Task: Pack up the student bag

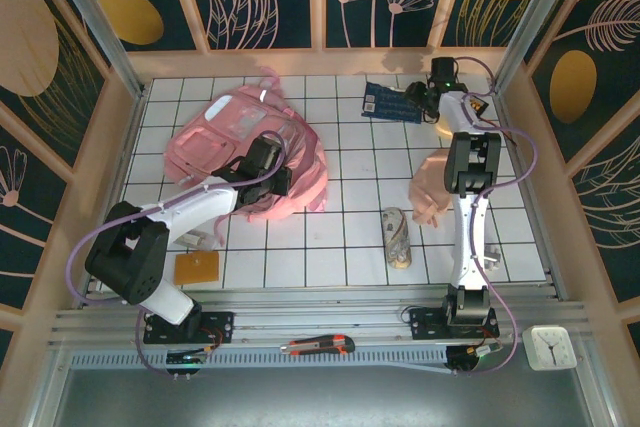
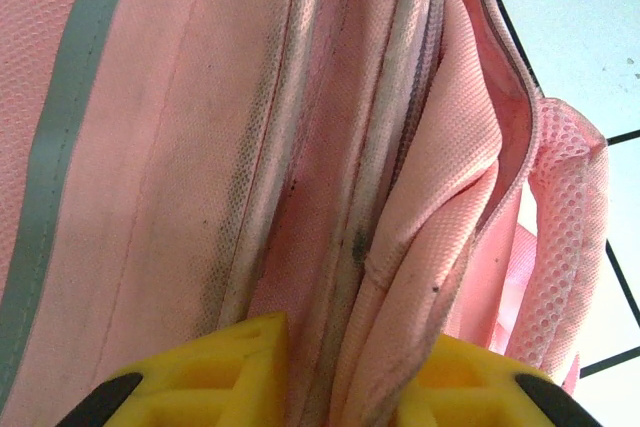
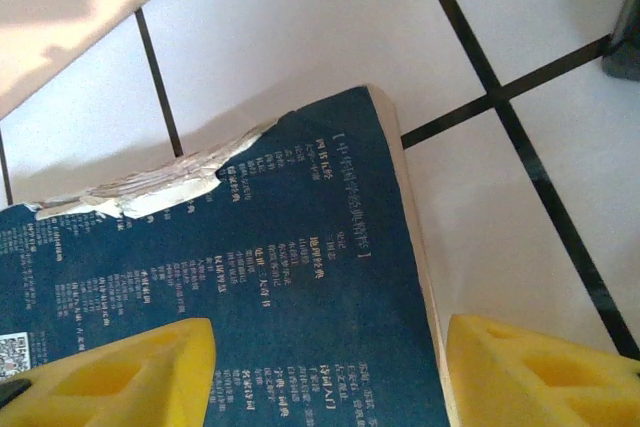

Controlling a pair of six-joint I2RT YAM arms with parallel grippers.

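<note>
Robot lab cell, aluminium frame [image 1: 330, 317], gridded table [image 1: 340, 247]

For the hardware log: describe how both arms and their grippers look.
The left arm and right arm have white links, black joint housings and black bases. A lilac cable loops along each. The left gripper and right gripper carry blocky yellow fingers with hollow cells.

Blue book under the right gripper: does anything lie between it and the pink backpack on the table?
Nothing visible does. In the top view, bare white tiles lie between the book and the backpack; the peach cloth sits nearer the arm bases, off that line.
</note>
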